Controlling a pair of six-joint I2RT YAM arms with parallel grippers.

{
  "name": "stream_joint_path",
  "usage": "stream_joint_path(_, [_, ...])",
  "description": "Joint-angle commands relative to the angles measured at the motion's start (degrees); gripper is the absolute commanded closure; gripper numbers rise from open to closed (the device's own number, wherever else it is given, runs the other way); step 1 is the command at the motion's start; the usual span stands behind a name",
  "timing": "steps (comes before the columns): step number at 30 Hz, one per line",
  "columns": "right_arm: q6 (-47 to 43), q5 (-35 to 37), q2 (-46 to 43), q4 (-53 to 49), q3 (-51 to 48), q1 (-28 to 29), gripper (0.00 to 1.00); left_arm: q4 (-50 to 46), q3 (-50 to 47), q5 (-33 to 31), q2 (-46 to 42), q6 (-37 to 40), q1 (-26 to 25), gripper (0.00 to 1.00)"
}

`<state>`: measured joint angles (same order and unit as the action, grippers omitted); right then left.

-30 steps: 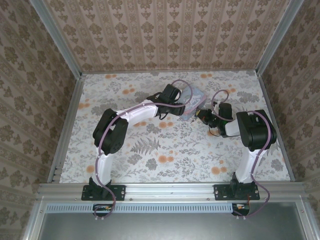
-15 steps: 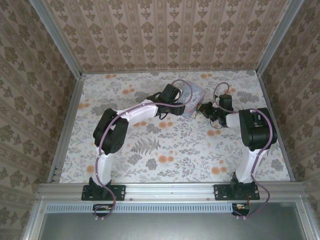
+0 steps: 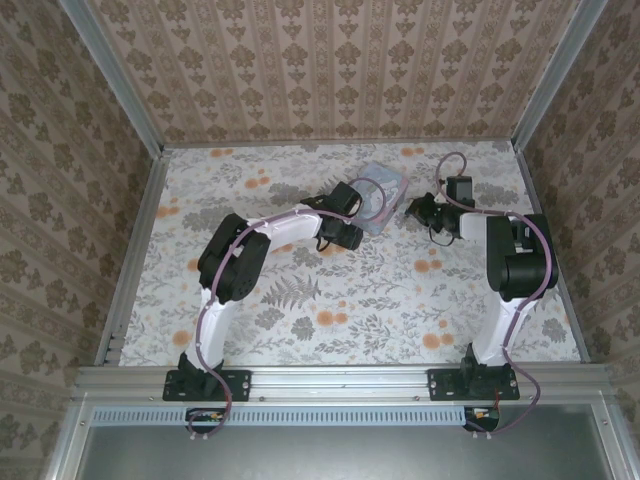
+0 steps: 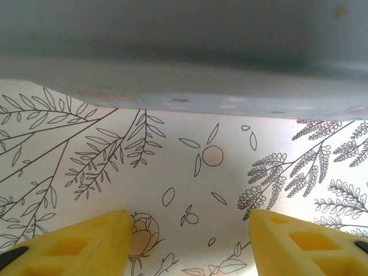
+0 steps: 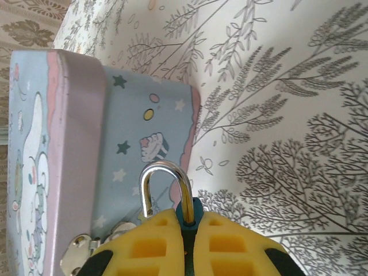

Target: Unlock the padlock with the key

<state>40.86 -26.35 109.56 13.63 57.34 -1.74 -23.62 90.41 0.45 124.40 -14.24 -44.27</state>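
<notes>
Right wrist view: the right hand (image 5: pixel 187 230) has its yellow fingers pressed together on the padlock (image 5: pixel 188 213), pinching the small blue-green body so that little of it shows between the pads; the silver shackle rises clear above the fingertips, its right leg running down into the body and its left leg ending free just above the left finger, so it is not latched; the padlock sits just in front of the side wall of the pale blue cartoon-printed tin (image 5: pixel 75 144), near a small metal latch plate (image 5: pixel 77 259) at the tin's lower corner; whether padlock and tin touch cannot be told; the flower-printed bench (image 5: pixel 276 103) lies beyond; in the top external view the tin stands at the far middle of the bench with the right hand just to its right; in the left wrist view the left hand (image 4: pixel 190 241) stands about half open with nothing between its yellow fingers, low over the bench and facing the tin's edge.
</notes>
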Motion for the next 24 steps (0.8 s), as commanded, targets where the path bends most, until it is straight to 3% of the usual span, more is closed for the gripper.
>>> stream_joint_path(1, [1.68,-0.61,-3.37,1.62,-3.54,-0.14,1.00,-3.48,-1.02,1.22,-1.18,0.27,-0.03,0.41])
stream_joint_path(7, [4.56,-1.33,-12.64,5.68,-13.61,0.96,1.00,-2.16,-3.02,2.73,-5.77,-0.83,0.32,0.36])
stream_joint_path(12, [5.41,-0.55,-20.78,5.36,-20.48,5.06,1.00,-0.83,-5.41,4.18,-10.94,-2.65,1.04,0.33])
stream_joint_path(18, [7.93,2.19,-25.21,6.91,-25.05,15.11,1.00,1.01,-9.28,4.96,-18.08,-5.69,3.80,0.32])
stream_joint_path(24, [12.41,6.16,-21.56,12.70,-24.12,28.31,1.00,1.02,-12.11,2.92,-24.72,-6.99,6.92,0.30])
